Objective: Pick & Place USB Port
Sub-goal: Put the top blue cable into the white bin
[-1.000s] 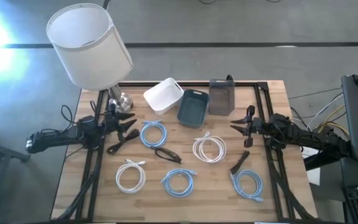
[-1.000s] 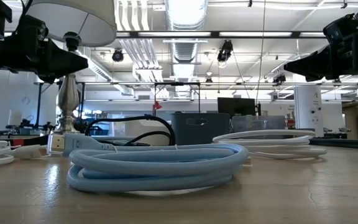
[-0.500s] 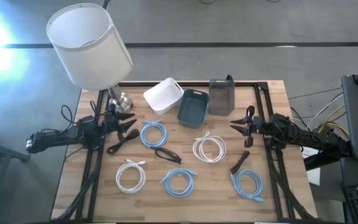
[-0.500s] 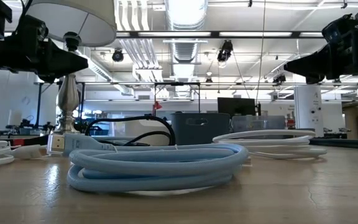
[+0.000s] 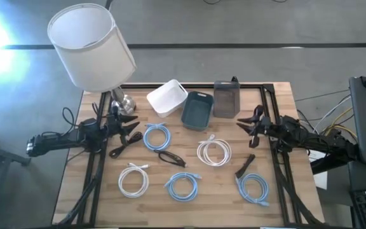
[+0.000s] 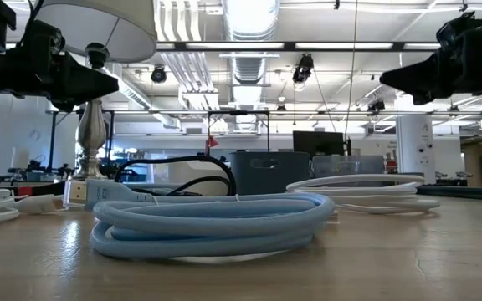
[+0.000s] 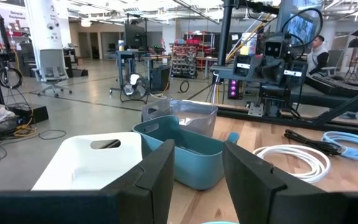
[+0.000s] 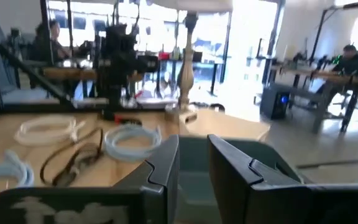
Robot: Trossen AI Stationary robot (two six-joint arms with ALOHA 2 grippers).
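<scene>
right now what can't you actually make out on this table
- Plug types on the coiled cables: too small in the high view, e.g. the white cable.
- Inside the clear bin in the left wrist view: the teal bin hides it.
- Most cables in the low view: the blue cable up front blocks them.

grey concrete floor [image 5: 246, 63]; white lampshade [image 5: 91, 46]; ceiling strip lights [image 6: 249, 17]

Wood table [image 5: 284, 95], plastic bins [image 5: 196, 109].
</scene>
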